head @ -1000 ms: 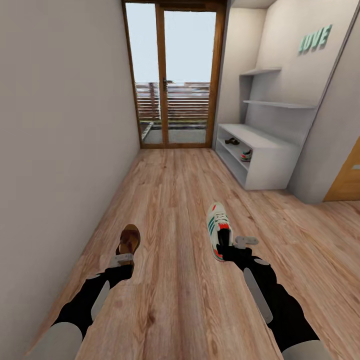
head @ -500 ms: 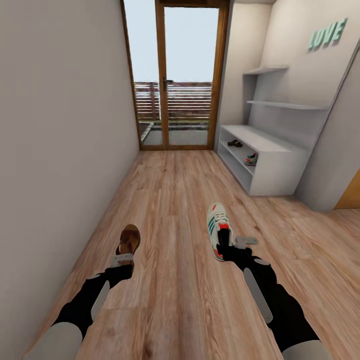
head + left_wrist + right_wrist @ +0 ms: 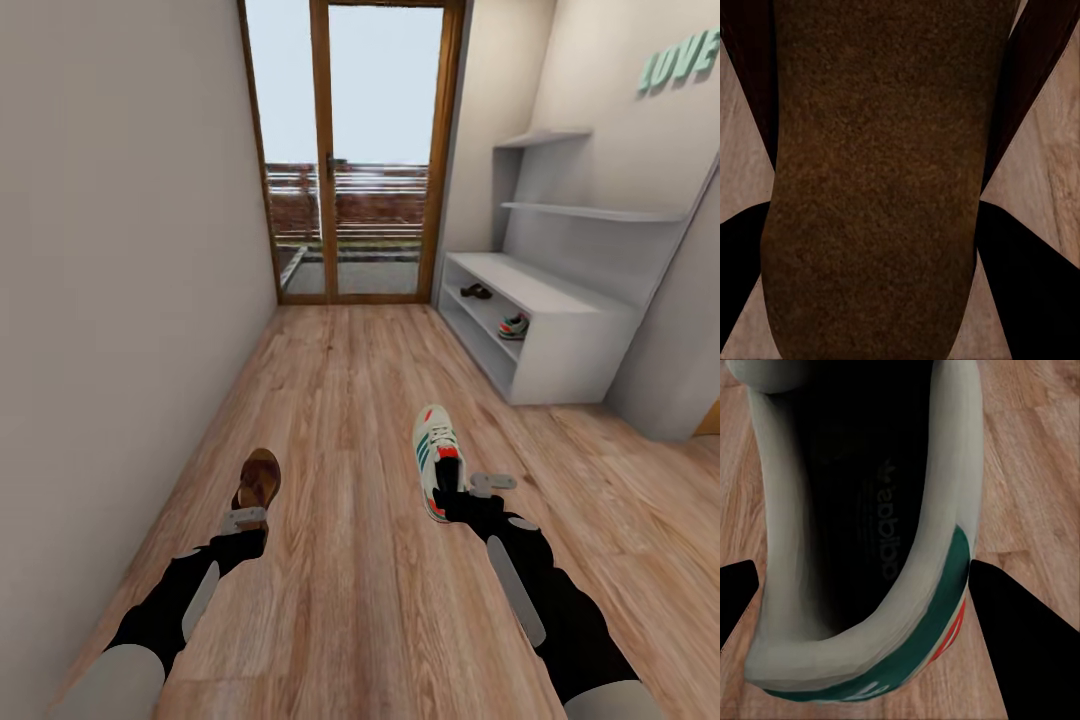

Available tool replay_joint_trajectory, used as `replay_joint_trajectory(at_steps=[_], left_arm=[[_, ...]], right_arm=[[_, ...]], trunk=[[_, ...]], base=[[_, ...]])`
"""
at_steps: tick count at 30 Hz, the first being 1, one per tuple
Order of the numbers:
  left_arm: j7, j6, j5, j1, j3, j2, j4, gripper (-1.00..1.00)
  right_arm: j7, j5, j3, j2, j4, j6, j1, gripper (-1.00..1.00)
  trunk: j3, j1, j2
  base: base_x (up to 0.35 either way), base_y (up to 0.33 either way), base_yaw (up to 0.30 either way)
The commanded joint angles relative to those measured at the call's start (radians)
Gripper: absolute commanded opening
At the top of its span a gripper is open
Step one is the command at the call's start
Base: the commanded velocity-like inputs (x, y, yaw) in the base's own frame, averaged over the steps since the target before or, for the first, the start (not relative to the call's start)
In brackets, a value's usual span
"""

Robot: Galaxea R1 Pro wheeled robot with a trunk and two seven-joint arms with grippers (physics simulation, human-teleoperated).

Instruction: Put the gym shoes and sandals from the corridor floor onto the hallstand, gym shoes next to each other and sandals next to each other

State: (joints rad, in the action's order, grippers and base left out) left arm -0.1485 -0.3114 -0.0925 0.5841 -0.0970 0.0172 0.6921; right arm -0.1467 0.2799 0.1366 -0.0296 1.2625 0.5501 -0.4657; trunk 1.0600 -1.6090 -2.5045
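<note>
left gripper [image 3: 243, 522] clamps a brown leather sandal [image 3: 259, 480], right gripper [image 3: 462, 492] a white green-striped sneaker [image 3: 436, 468]; open wood-plank floor [image 3: 350, 400] runs to the pale grey shoe rack [image 3: 540, 335].

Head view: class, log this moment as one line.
left hand: holds sandal | right hand: holds gym shoe | hallstand: ahead right

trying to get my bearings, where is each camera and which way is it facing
Head: high on the robot, facing down the corridor at the rack; both arms show, left gripper on a sandal, right gripper on a shoe.
Left wrist: faces the sandal; dark fingers flank it.
Right wrist: faces the shoe, with fingers beside it.
</note>
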Motion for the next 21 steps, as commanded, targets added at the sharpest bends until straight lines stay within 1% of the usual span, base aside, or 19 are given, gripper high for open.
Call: replay_joint_trajectory(at_steps=[1, 16, 21], left_arm=[[-0.003, -0.008, -0.01, 0.0, -0.003, 0.0, 0.001, -1.0], [-0.003, -0.008, -0.01, 0.0, -0.003, 0.0, 0.001, -1.0], [-0.003, -0.008, -0.01, 0.0, -0.003, 0.0, 0.001, -1.0]], right_arm=[[-0.01, 0.01, 0.003, -0.001, 0.002, 0.003, -0.001, -1.0], [-0.008, 0.012, 0.003, -0.001, 0.002, 0.002, -0.001, -1.0], [-0.008, 0.012, 0.002, -0.001, 0.002, 0.002, -0.001, -1.0]], trunk=[[0.001, 0.0, 0.0], [0.001, 0.0, 0.0], [0.001, 0.0, 0.0]], base=[[0.342, 0.129, 0.0], [0.331, 0.166, 0.0], [0.329, 0.112, 0.0]])
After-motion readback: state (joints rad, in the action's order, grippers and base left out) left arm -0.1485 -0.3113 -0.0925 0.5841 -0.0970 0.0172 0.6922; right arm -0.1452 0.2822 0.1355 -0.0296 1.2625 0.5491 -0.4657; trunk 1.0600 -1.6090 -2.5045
